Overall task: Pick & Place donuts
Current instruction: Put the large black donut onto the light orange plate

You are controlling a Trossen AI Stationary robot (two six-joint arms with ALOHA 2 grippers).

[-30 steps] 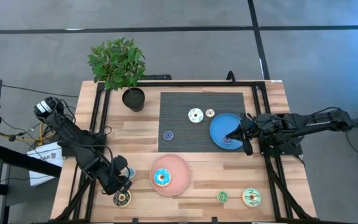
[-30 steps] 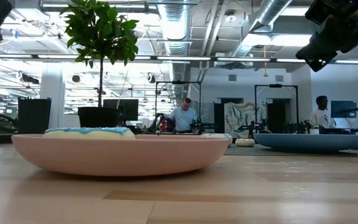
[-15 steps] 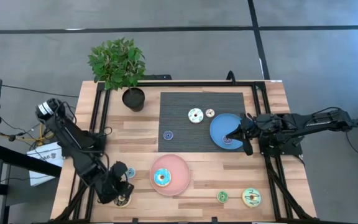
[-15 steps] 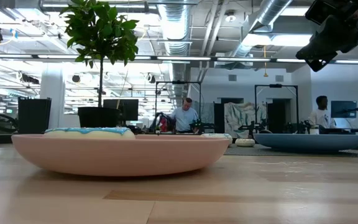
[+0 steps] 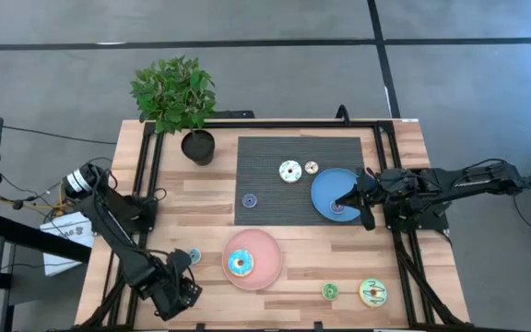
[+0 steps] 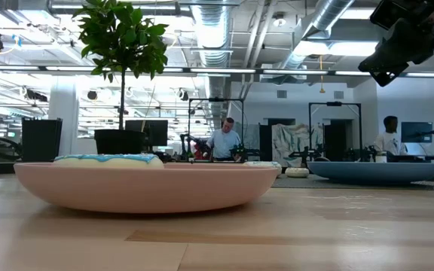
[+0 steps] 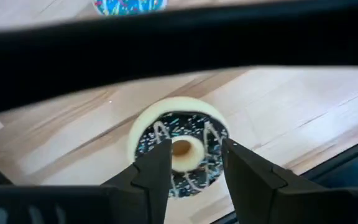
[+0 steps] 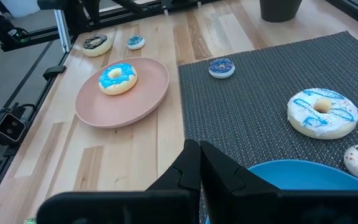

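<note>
Left of the pink plate [image 5: 267, 273], the left gripper [image 7: 194, 155] sets narrow jaws over the dark donut [image 7: 179, 147]; right gripper [image 8: 199, 163] jaws closed, empty.

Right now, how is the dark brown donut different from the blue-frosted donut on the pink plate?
The dark brown donut lies on the bare wood near the table's corner; the blue-frosted donut lies on the pink plate. The left end effector hangs right over the brown one, fingers near its hole; nothing is near the blue one. Both are rings lying flat.
</note>
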